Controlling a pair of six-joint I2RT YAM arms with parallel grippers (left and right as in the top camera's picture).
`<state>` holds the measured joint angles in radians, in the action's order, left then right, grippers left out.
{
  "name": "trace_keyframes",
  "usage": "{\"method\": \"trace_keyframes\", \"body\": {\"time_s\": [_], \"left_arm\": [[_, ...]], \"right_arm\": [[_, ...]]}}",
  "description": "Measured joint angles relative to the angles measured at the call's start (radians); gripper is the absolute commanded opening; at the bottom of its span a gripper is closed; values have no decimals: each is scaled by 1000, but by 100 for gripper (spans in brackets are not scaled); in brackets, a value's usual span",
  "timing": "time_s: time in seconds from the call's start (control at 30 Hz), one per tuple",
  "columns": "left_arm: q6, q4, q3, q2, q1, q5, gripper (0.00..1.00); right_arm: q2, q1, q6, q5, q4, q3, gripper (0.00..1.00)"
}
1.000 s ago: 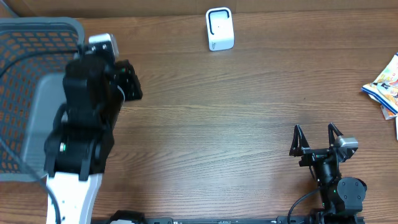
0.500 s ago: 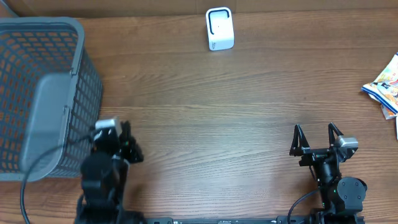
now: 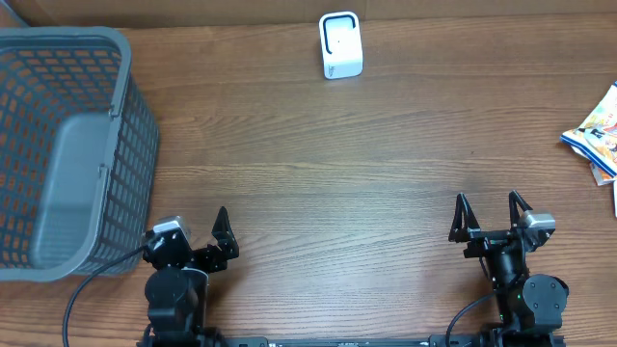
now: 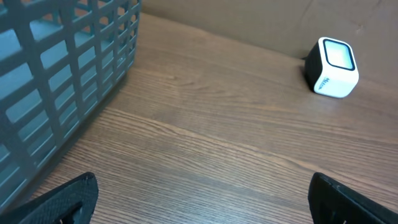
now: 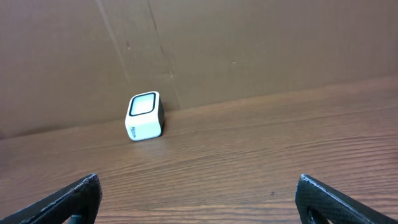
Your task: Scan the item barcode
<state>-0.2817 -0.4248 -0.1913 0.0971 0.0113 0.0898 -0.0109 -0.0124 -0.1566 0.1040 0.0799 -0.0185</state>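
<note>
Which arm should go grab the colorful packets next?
Right, I'd say. The right claw is open and sits on the same side as the packets. The left claw is by the basket, much farther away.

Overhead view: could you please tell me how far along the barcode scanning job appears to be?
Done: nothing confirmable; no item sits at the scanner. In hand: nothing; the left gripper and right gripper are open, empty, at the near edge. Still to do: the packets lie at the right edge, far from the scanner, so picking and scanning seem to remain.
</note>
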Motion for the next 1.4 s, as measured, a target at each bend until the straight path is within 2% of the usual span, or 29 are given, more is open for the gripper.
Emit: {"method": "trace_keyframes", "body": {"time_s": [0.1,0.33,0.4,0.5,0.57,1.1,1.33,1.4], "left_arm": [[0,16,61,-63,0,5,100],[58,91,71,-80,0,11,100],[77,160,87,-82,0,11,100],[91,348,148,-83,0,6,100],[99,387,170,-84,0,2,100],[290,350,180,-84,0,-8,100],[284,350,180,-84,0,-4,100],[251,351,180,-84,0,10,100]], "right_arm": [[0,0,0,0,0,0,100],[0,0,0,0,0,0,100],[0,0,0,0,0,0,100],[0,0,0,0,0,0,100],[0,0,0,0,0,0,100],[0,0,0,0,0,0,100],[0,0,0,0,0,0,100],[0,0,0,0,0,0,100]]}}
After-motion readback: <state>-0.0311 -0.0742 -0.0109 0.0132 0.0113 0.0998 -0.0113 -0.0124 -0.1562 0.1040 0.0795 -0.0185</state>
